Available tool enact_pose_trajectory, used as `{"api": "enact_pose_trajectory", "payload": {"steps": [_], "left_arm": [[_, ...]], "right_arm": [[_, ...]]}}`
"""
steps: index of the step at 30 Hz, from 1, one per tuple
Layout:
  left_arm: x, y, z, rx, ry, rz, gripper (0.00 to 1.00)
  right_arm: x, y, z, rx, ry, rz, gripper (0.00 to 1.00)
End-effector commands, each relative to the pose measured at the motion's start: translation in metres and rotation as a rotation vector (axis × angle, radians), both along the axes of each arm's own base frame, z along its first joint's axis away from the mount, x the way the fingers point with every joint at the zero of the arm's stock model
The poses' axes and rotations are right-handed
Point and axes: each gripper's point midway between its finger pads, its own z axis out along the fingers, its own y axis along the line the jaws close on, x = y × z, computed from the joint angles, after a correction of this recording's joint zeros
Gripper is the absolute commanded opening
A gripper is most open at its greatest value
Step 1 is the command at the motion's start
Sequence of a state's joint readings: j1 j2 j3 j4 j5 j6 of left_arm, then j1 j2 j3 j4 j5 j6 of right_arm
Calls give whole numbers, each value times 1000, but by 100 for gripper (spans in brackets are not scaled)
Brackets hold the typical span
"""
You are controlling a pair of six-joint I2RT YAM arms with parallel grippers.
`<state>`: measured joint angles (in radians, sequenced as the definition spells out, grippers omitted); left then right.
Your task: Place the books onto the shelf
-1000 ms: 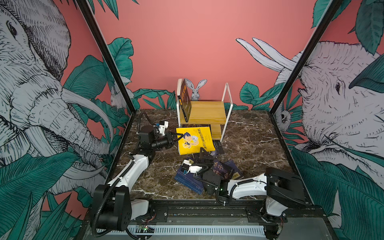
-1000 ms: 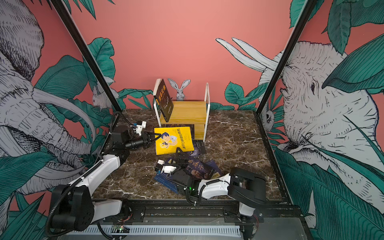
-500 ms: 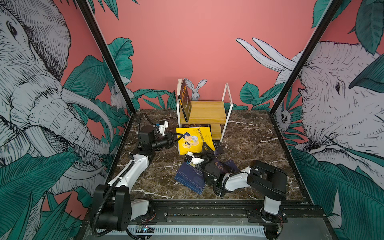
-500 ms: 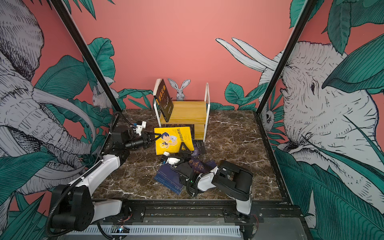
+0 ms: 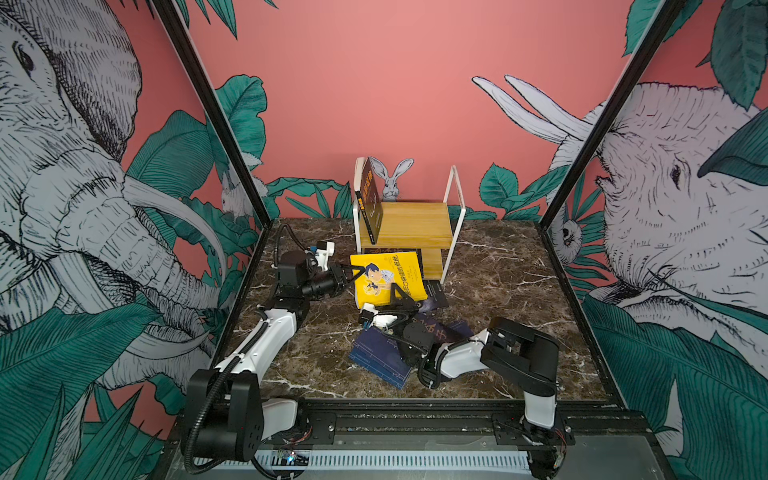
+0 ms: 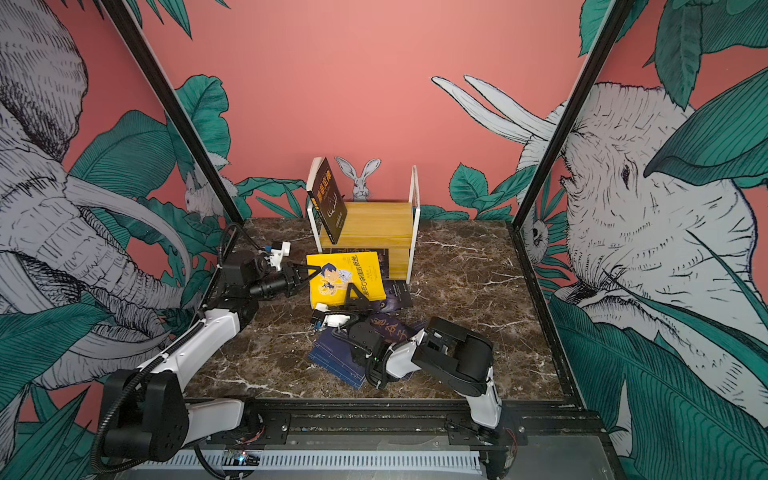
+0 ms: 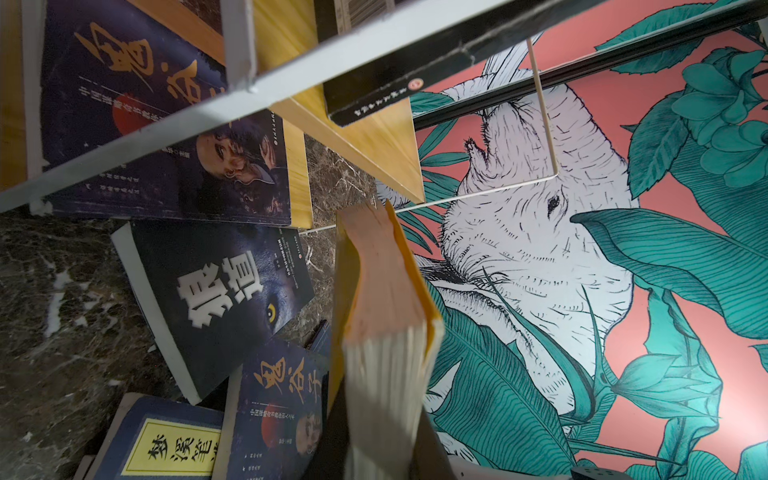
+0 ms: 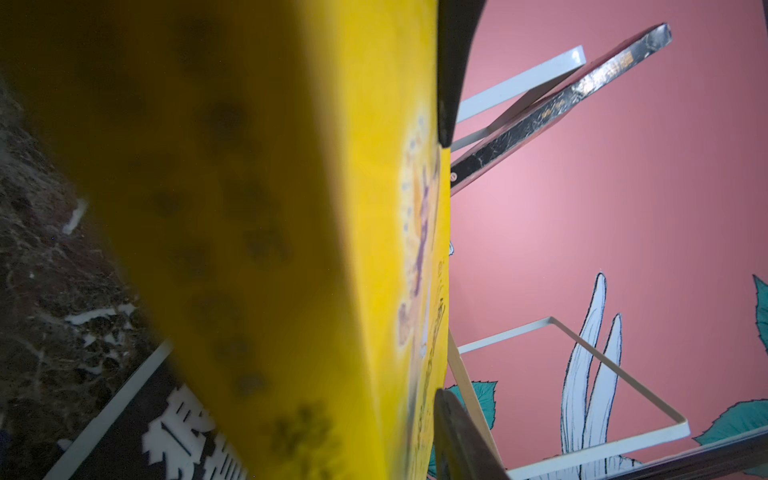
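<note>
Clamps yellow book (image 5: 386, 278) by its left edge in left gripper (image 5: 355, 272), tilted, off the desk (image 5: 498, 291), just before shelf (image 5: 415, 224) at middle of desk's far edge. Poises right gripper (image 5: 401, 300) at that book's near edge, jaws apart, not clamped. Leaning at top board's left end: black book (image 5: 370, 203). On lower board: navy book (image 7: 158, 137). Strewn mid-desk, toward near edge: wolf book (image 7: 216, 299), more navy books (image 5: 376, 357).

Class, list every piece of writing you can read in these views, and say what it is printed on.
"鬼谷子": navy book in the pile.
"鬼谷", rest hidden: second navy book, low on the shelf.
"狼道": black wolf-eye book.
"梦溪笔", cut off: yellow label of the blue book.
Too small to read: the yellow book title, the leaning black book lettering, all small print.
</note>
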<state>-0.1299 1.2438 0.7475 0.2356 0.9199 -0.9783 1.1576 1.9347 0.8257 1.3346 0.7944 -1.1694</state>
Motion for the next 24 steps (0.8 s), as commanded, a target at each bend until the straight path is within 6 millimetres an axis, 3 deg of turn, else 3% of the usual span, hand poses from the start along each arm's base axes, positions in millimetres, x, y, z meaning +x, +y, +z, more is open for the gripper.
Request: {"api": "enact_pose_trajectory", "payload": {"steps": [1, 2, 6, 7, 9, 11, 12, 18, 24], "left_arm": [[-5, -4, 26, -18, -89, -41, 0], [-6, -4, 25, -18, -87, -42, 0], [-7, -3, 23, -4, -102, -36, 0], [-8, -2, 23, 2, -97, -36, 8], [-9, -1, 22, 23, -93, -39, 62], [-6, 4, 16, 54, -105, -19, 94], [-4, 7, 12, 74, -111, 0, 99], [8, 34, 5, 174, -153, 85, 99], [6, 45, 2, 278, -273, 64, 99]], "right_arm": [[0, 3, 22, 31, -63, 11, 37], [-2, 5, 24, 27, -68, 26, 35], [-1, 6, 27, 21, -76, 30, 5], [-1, 5, 30, 24, -79, 18, 0], [-4, 3, 39, 60, -80, 12, 0], [-7, -3, 45, 109, -70, 15, 0], [-8, -7, 46, 129, -62, 9, 0], [-22, -23, 54, 173, -48, -5, 0], [-32, -49, 73, 290, -30, -48, 0]]}}
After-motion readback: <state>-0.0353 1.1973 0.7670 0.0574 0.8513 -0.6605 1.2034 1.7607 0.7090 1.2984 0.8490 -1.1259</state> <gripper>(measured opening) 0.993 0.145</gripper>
